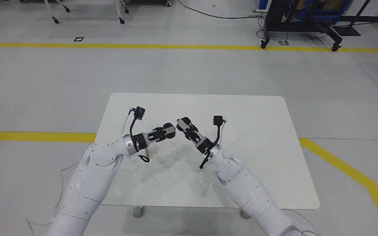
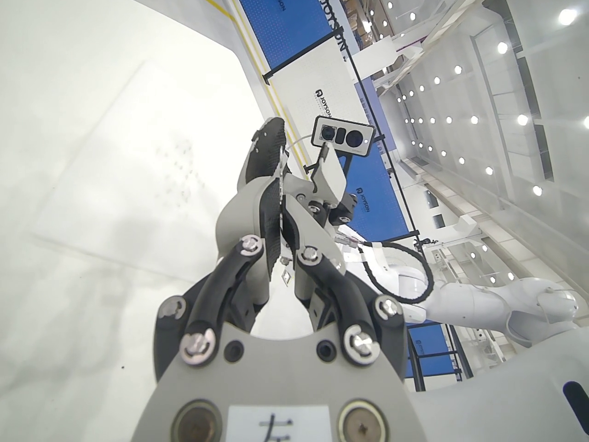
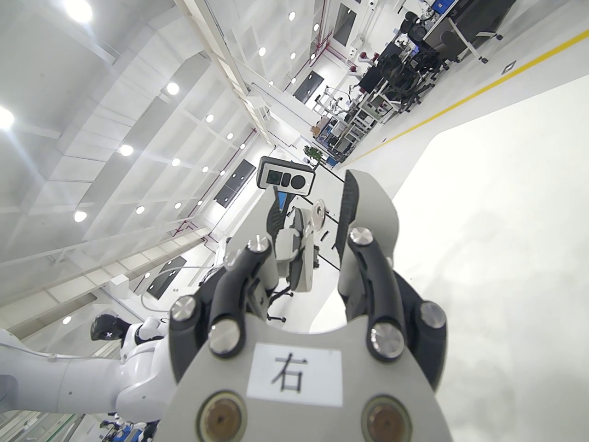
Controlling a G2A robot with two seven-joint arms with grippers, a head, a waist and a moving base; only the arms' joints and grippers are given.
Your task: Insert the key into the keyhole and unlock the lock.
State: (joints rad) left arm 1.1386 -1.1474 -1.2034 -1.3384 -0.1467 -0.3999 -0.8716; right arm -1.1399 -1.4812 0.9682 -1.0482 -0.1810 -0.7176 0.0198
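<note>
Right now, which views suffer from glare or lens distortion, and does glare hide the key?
Top view: even light, no glare on the table, little bending. Left wrist view: strong fisheye bending, ceiling lamps flare, table washed out. Right wrist view: same bending and glare, but the key is visible.

The key (image 3: 317, 210) is bare, bright metal with a dull shine. The fingers (image 2: 239, 218) have smooth, pale grey shells that look like plastic, faced with matt black ribbed pads (image 3: 347, 206) and pinned by glossy metal screws (image 2: 248, 244). The table (image 1: 260, 118) is smooth matt white.
</note>
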